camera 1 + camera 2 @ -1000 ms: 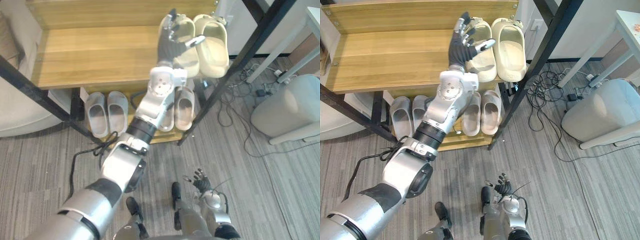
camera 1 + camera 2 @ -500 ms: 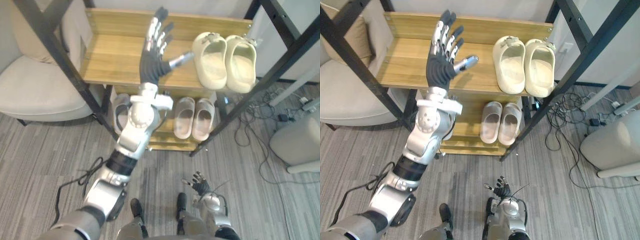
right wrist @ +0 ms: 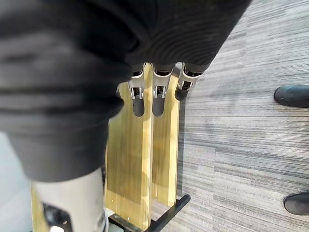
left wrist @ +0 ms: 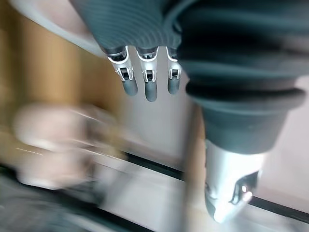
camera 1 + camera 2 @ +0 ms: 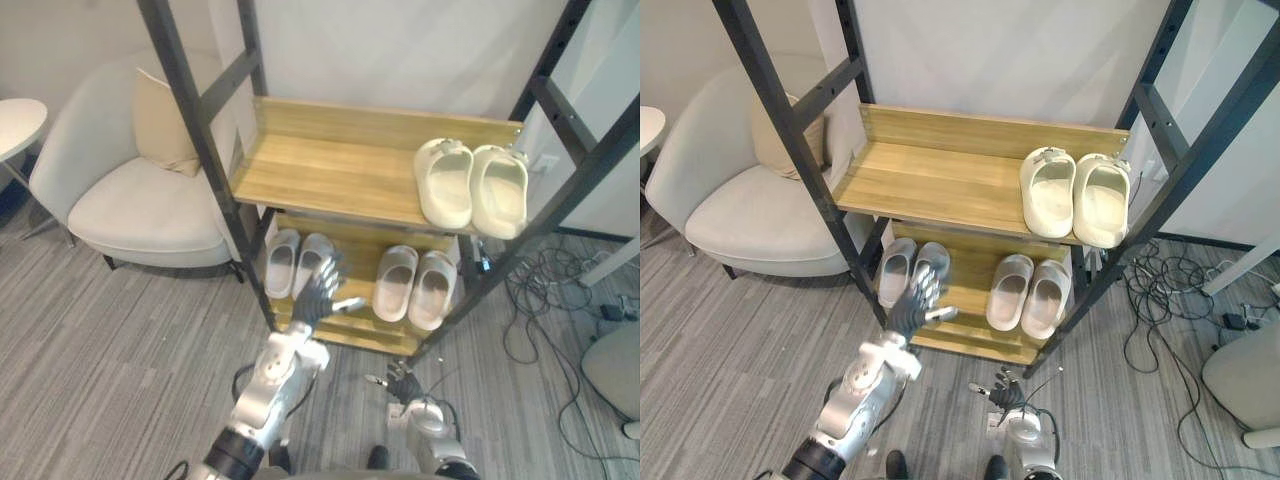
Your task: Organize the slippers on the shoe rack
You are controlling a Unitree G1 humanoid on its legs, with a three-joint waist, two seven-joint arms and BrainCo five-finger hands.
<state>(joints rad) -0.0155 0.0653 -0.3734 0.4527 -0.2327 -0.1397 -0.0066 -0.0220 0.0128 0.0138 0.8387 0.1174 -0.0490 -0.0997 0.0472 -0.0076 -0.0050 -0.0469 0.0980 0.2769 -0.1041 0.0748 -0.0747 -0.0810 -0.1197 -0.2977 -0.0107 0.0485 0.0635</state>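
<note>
Seemingly all pairs were already racked: cream slippers (image 5: 446,185) at 3 o'clock on the upper shelf of the shoe rack (image 5: 330,165), grey slippers (image 5: 282,262) at 9 and beige slippers (image 5: 397,283) at 3 o'clock on the lower. The left hand (image 5: 318,292) was held at 6 o'clock of the grey pair, fingers spread straight, nothing gripped; the right hand (image 5: 402,383) was seen low, fingers relaxed, empty. Task was judged near done; only an alignment check was called for next.

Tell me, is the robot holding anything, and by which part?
Nothing is held: the left hand and right hand are both open and empty.
</note>
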